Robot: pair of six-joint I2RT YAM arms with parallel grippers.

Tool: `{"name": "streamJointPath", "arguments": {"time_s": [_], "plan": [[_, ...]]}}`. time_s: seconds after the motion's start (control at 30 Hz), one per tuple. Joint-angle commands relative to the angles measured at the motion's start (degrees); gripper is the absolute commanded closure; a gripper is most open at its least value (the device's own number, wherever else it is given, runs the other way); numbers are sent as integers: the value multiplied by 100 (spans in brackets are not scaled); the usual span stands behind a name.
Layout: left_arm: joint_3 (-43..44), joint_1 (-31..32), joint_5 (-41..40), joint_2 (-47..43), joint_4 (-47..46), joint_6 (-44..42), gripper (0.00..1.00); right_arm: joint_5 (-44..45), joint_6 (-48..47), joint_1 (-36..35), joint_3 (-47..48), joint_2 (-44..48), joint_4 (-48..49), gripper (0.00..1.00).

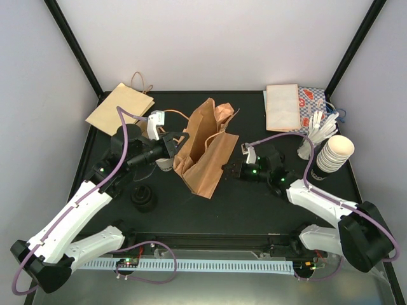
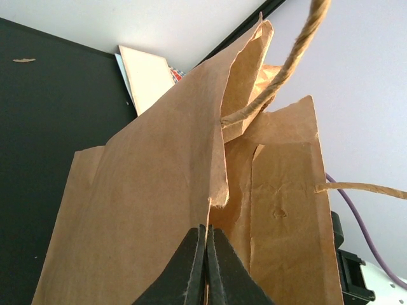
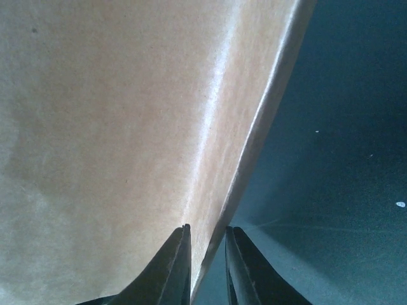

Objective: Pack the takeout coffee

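A brown paper bag (image 1: 205, 152) stands tilted in the middle of the table, its mouth toward the back. My left gripper (image 1: 174, 145) is shut on the bag's left top edge; in the left wrist view the paper (image 2: 159, 210) runs between the closed fingertips (image 2: 206, 236). My right gripper (image 1: 230, 169) is at the bag's lower right side, and its jaws are still partly open, with a folded edge of the bag (image 3: 127, 127) between them (image 3: 208, 230). A small pale cup (image 1: 164, 164) partly shows under my left wrist, beside the bag's left foot.
A flat brown bag (image 1: 119, 108) lies at the back left. A black round object (image 1: 143, 198) sits near the left arm. At the back right are napkins (image 1: 282, 107), white cutlery (image 1: 321, 127) and a stack of cream cups (image 1: 334, 155).
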State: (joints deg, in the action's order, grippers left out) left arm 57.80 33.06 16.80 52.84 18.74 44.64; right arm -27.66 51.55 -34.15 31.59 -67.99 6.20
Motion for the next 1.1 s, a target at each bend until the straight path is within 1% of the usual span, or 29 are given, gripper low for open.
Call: {"name": "streamJointPath", "arguments": {"time_s": [0.0,0.2,0.33,0.5,0.57,0.67,0.77,1.07], "plan": [[46,-52,109,-125,-214,66,99,-49,-14,-30,171,-33,125,82],[56,-59,139,-150,-205,71,98,-16,-31,-28,173,-33,66,84],[65,-62,164,-153,-207,90,98,-3,-45,-38,180,-94,58,78],[65,-88,181,-166,-204,93,99,-16,-44,-29,189,-169,78,78],[65,-94,194,-170,-200,97,98,-13,-45,-31,189,-168,81,81],[56,-105,229,-185,-197,121,99,-16,-63,-38,201,-106,69,91],[47,-143,295,-203,-217,148,98,18,-117,-30,228,-28,-54,98],[-52,-622,607,-293,-66,56,98,280,-399,-25,106,487,-685,99]]}}
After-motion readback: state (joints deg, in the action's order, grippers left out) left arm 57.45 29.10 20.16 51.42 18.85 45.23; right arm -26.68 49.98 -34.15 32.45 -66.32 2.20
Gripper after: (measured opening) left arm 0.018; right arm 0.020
